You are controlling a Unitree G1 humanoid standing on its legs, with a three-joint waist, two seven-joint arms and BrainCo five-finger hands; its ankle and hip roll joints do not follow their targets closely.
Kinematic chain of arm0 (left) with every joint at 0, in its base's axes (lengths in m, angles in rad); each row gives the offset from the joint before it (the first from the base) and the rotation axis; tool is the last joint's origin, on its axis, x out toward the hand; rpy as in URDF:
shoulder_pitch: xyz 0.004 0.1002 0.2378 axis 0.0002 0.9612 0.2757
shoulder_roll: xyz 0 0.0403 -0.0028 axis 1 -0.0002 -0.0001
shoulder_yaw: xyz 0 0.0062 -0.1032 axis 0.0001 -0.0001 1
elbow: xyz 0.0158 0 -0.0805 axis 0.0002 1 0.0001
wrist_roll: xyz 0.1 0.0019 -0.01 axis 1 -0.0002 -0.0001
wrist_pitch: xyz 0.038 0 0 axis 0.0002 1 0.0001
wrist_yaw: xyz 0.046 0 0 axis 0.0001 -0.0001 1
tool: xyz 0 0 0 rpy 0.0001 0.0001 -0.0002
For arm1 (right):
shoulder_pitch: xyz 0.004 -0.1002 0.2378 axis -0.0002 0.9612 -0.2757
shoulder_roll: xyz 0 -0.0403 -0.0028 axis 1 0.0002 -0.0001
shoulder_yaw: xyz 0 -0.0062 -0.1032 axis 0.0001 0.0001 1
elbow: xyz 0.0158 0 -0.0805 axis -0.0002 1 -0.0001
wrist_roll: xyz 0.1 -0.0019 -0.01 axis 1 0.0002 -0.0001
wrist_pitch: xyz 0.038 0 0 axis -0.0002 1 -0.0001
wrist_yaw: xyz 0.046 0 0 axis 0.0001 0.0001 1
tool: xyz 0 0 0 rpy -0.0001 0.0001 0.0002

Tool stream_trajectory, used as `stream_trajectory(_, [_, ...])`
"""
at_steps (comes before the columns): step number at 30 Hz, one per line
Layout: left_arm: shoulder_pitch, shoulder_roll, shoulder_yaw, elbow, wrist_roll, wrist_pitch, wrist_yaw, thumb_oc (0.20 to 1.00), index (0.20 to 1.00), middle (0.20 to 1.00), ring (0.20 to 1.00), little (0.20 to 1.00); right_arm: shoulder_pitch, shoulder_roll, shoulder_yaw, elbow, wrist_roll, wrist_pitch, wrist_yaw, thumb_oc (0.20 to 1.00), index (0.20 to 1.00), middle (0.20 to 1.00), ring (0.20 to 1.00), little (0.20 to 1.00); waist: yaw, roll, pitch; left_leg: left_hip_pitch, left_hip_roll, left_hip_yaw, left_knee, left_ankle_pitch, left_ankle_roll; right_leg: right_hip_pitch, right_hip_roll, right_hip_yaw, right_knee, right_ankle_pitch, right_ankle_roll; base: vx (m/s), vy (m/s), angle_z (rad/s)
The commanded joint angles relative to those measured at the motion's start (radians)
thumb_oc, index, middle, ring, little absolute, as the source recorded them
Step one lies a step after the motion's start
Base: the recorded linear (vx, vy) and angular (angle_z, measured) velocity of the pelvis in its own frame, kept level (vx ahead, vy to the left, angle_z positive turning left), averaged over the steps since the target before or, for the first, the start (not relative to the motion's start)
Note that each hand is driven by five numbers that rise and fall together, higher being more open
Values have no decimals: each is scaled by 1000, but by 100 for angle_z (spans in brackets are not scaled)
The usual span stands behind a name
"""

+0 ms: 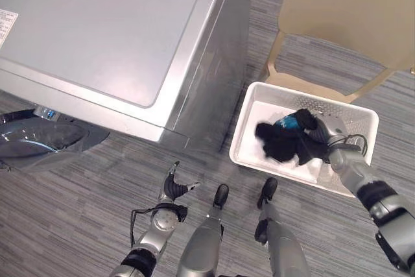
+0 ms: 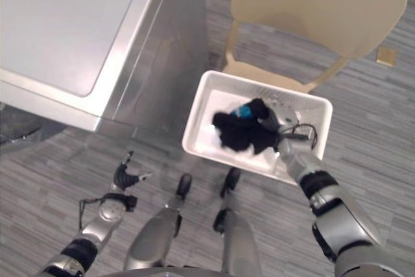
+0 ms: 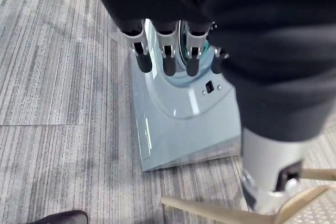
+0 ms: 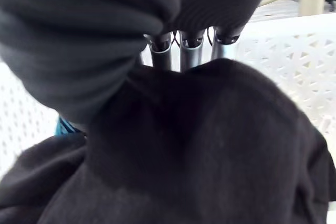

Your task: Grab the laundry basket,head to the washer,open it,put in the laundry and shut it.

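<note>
On the far left stands the silver-grey washer, its flat top facing up and its round front door swung open low at the left edge, the dark glass tilted toward the floor. Near the washer's front corner, the left hand hangs free over the grey striped carpet, its fingers straight and relaxed, thumb apart, holding nothing. In the left wrist view those fingers point toward the washer's lower front.

To the right of the washer, just beside its side wall, the white perforated laundry basket sits on the seat of a beige chair. Inside it lies a dark garment with a patch of teal cloth at its top, over white laundry on the basket's bottom. The right hand reaches into the basket from the near right, pressed into the dark garment. Its fingers disappear into the cloth, closing on it.

Beyond the basket, at the far right, rises the chair's back.
</note>
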Motion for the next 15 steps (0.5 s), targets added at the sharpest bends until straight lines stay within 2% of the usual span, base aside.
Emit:
stream_trajectory(1, [50, 18, -1, 3, -9, -6, 3, 1000, 1000, 1000, 1000, 1000, 14, 2, -32, -27, 97, -54, -44, 200, 200, 200, 200, 200, -14, -7, -70, 6, -12, 58, -79, 51, 10, 112, -9, 21, 42, -193, 101, 131, 2, -7])
stream_trajectory(5, [115, 35, 57, -15, 15, 17, -16, 1000, 1000, 1000, 1000, 1000, 180, 60, -187, -254, 243, -117, -18, 200, 200, 200, 200, 200, -39, -14, -127, 79, -10, 66, -84, 29, 24, 182, -6, 25, 29, -203, 101, 117, 16, -7])
stream_trajectory(10, [174, 38, 101, -37, 26, 37, -30, 1000, 1000, 1000, 1000, 1000, 303, 99, -287, -460, 355, -164, 45, 200, 200, 200, 200, 200, -59, -19, -175, 144, -7, 78, -84, 4, 33, 240, -3, 35, 32, -219, 101, 100, 42, -3])
stream_trajectory(12, [208, 34, 129, -35, 21, 50, -35, 1000, 1000, 1000, 1000, 1000, 382, 137, -324, -581, 452, -192, 107, 200, 200, 200, 200, 200, -74, -21, -205, 188, -6, 94, -83, -14, 41, 269, 0, 50, 48, -229, 101, 73, 97, -18])
stream_trajectory(15, [226, 31, 151, -43, 15, 54, -34, 1000, 1000, 1000, 1000, 1000, 413, 162, -332, -656, 521, -207, 154, 200, 200, 200, 200, 200, -80, -22, -216, 215, -3, 119, -81, -26, 47, 275, 1, 65, 68, -230, 108, -12, 95, -32])
